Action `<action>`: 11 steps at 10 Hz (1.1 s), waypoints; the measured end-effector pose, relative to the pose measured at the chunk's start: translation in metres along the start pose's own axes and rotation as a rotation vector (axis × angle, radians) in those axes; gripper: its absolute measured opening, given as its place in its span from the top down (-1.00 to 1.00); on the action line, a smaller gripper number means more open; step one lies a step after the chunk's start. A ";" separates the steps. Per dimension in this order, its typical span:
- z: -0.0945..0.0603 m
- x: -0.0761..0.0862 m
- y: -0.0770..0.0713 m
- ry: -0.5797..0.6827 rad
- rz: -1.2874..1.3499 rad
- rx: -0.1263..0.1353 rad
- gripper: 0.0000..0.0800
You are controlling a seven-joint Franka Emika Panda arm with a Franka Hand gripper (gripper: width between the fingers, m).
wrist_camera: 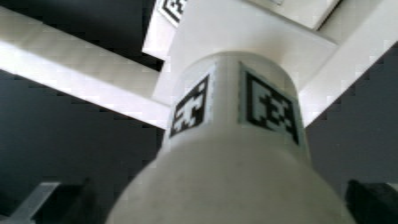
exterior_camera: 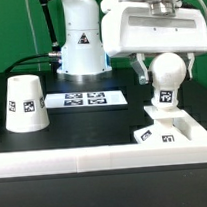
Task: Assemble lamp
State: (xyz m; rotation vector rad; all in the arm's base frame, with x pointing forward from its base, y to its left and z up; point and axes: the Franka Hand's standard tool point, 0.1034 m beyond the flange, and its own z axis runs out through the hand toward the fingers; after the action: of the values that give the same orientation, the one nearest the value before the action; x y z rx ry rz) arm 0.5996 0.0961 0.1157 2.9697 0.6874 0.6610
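Observation:
The bulb (exterior_camera: 167,87), a white cylinder with a round head and tags on its side, stands upright on the low square base (exterior_camera: 159,136) at the exterior view's right, near the white border wall. My gripper (exterior_camera: 166,75) hangs over it with one finger on each side of the round head; a small gap shows beside the fingers, so it looks open. In the wrist view the bulb (wrist_camera: 222,140) fills the space between the dark fingers (wrist_camera: 50,203) of my gripper (wrist_camera: 210,205), with the base (wrist_camera: 240,28) beyond it. The tapered shade (exterior_camera: 24,103) stands alone at the exterior view's left.
The marker board (exterior_camera: 84,98) lies flat between the shade and the bulb. The white border wall (exterior_camera: 85,155) runs along the front and turns the corner by the base. The arm's white pedestal (exterior_camera: 82,43) stands behind the marker board.

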 end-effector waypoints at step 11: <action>-0.013 -0.007 0.003 -0.122 0.013 0.031 -0.75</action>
State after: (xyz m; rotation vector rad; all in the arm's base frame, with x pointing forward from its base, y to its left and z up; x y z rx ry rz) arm 0.5903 0.0897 0.1250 3.0141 0.6760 0.4687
